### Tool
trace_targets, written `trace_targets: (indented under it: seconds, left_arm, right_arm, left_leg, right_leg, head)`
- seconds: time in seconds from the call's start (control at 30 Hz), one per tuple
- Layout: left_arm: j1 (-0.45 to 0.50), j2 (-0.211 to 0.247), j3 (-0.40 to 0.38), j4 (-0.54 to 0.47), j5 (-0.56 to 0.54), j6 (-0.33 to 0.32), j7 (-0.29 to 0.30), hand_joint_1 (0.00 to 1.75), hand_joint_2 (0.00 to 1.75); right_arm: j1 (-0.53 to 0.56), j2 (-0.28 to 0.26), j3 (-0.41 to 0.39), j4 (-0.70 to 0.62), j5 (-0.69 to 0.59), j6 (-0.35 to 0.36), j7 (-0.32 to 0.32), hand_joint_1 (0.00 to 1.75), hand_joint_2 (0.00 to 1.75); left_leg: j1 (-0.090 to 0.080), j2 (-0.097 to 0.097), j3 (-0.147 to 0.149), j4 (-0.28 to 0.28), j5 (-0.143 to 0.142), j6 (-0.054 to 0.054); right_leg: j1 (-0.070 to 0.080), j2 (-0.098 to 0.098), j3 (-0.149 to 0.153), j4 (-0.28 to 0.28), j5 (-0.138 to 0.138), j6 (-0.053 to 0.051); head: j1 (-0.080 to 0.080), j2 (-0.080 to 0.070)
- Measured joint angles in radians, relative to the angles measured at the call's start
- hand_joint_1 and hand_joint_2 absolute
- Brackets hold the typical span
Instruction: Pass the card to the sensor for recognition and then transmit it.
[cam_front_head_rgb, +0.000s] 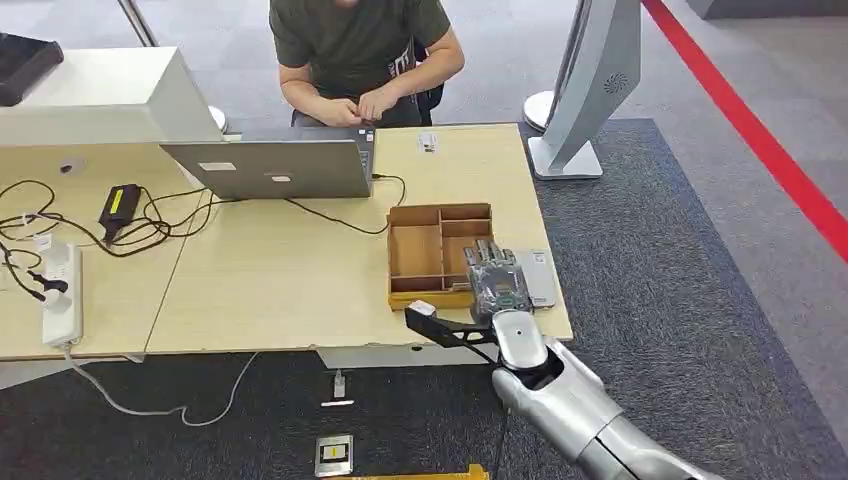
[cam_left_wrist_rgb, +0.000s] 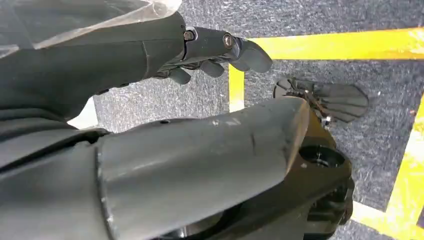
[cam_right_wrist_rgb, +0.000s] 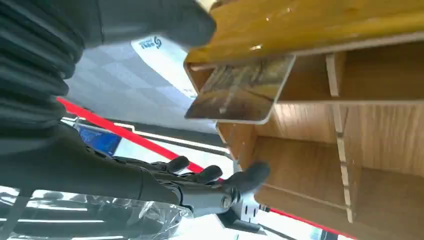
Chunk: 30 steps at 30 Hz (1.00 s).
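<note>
Grey-thumbed right hand (cam_front_head_rgb: 497, 280), lower centre of the head view: my thumb reaches for the card (cam_right_wrist_rgb: 239, 90) at the wooden compartment box (cam_front_head_rgb: 415, 250). Step, I judge: picking the card. Next: lift clear, carry to the sensor. Left hand (cam_left_wrist_rgb: 220, 50): fingers open, holding nothing.

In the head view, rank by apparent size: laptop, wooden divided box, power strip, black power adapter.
1. laptop
2. wooden divided box
3. power strip
4. black power adapter

The right hand covers part of the box, yet it clearly outsizes the strip.
</note>
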Motion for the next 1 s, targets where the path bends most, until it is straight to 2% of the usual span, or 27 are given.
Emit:
trace_targets:
  seconds: [0.33,0.7,1.0]
  left_arm:
    - [0.000,0.001,-0.003,0.000,-0.011,-0.014,-0.002,0.00,0.00]
    - [0.000,0.000,-0.003,0.000,-0.010,-0.016,-0.002,0.00,0.00]
    - [0.000,-0.003,-0.003,0.000,0.010,0.007,0.000,0.00,0.00]
  right_arm:
    - [0.018,-0.021,-0.002,-0.035,-0.024,0.021,0.001,1.75,1.75]
    - [0.025,-0.020,-0.001,-0.043,-0.023,0.019,-0.006,1.75,1.75]
    - [0.026,-0.003,0.001,-0.035,-0.019,0.014,-0.031,1.75,1.75]
  left_leg:
    - [0.000,0.000,0.000,0.000,0.000,0.000]
    - [0.000,0.000,0.000,0.000,0.000,0.000]
    - [0.000,0.000,0.000,0.000,0.000,0.000]
  right_leg:
    - [0.000,0.000,0.000,0.000,0.000,0.000]
    - [0.000,0.000,0.000,0.000,0.000,0.000]
    - [0.000,0.000,0.000,0.000,0.000,0.000]
  head:
    - [0.000,0.000]
    - [0.000,0.000]
    - [0.000,0.000]
